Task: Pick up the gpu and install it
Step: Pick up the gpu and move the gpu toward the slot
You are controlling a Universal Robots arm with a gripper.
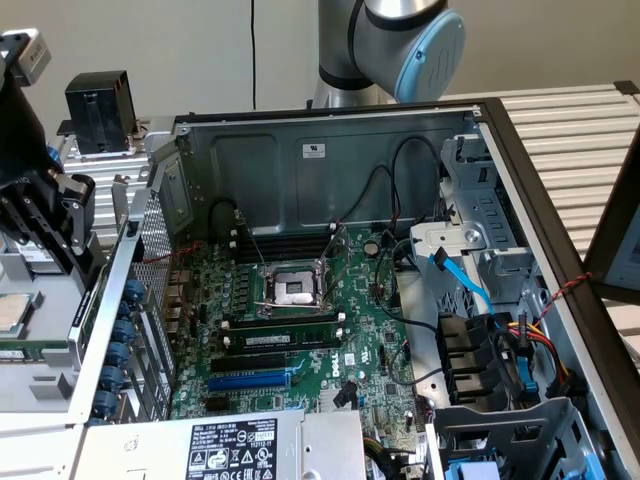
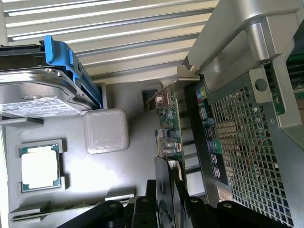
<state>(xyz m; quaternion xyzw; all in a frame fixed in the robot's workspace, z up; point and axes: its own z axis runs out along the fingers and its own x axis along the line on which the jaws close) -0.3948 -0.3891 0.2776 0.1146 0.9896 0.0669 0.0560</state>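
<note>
The gpu stands on edge in the wrist view, a small green card with a black shroud, just beside the perforated rear wall of the computer case. My gripper has its black fingers pressed against both sides of the card's shroud. In the exterior view the gripper hangs at the far left, outside the open case, over a grey parts tray. The green motherboard lies inside the case with a blue expansion slot near its front.
On the tray beside the card lie a loose processor, a hard drive in a blue carrier and a pale square block. Memory sticks, cables and a power supply crowd the case.
</note>
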